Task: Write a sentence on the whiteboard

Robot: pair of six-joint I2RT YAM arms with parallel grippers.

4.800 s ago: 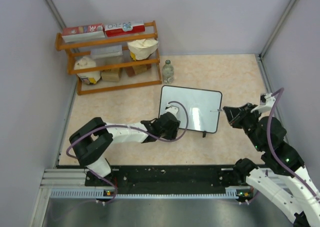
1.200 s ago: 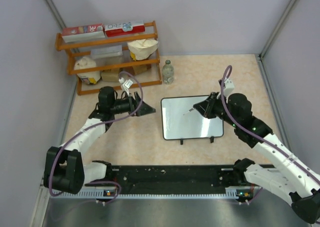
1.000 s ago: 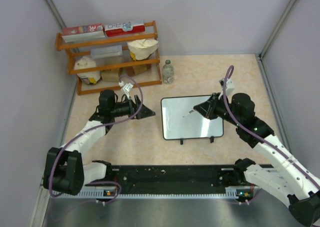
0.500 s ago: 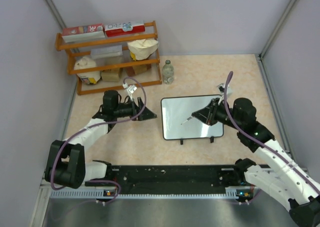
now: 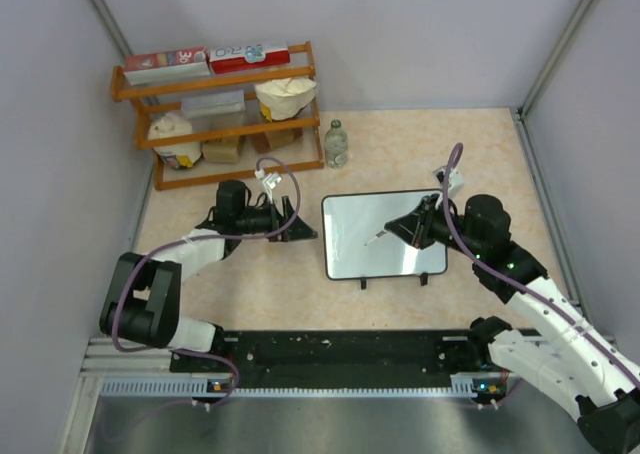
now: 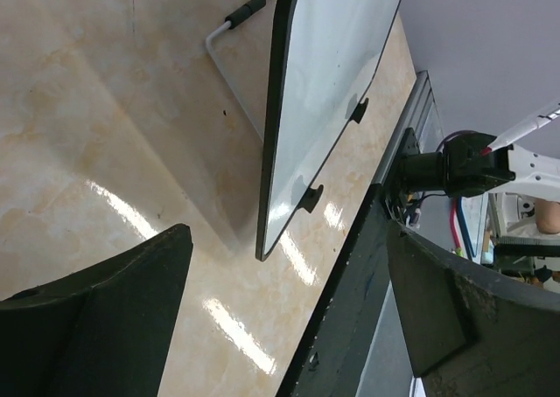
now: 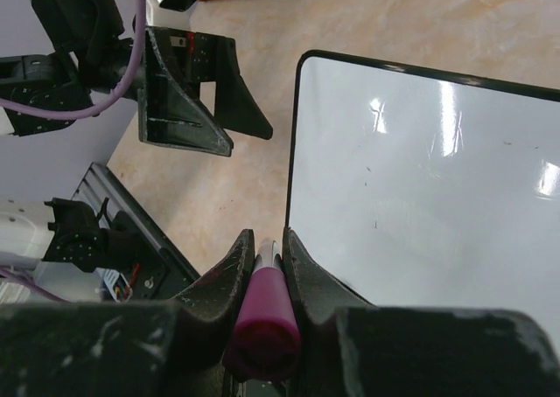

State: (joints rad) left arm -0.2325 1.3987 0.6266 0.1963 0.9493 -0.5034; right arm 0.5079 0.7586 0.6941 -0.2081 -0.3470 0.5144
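Whiteboard (image 5: 383, 236) between the two grippers, propped on its stand. Left gripper (image 5: 298, 224) just beside the board's left edge, not touching; jaws spread wide, nothing between them. Right gripper (image 5: 402, 226) above the board's right half, jaws clamped narrow on a pink marker (image 7: 262, 314). Marker tip over the white face near centre; contact impossible to tell. Face glossy, plain white in both wrist views.

Against 4.8 s back: board then skewed, left gripper at its lower-left corner, right gripper off its right edge; now squared up. Against 0.5 s back: left gripper slightly nearer the board, marker tip roughly where it was.

Counted: one whiteboard, two black feet (image 5: 362, 282) along its near edge, one pink marker, two grippers, one bottle (image 5: 336, 144), one wooden rack (image 5: 240, 174).
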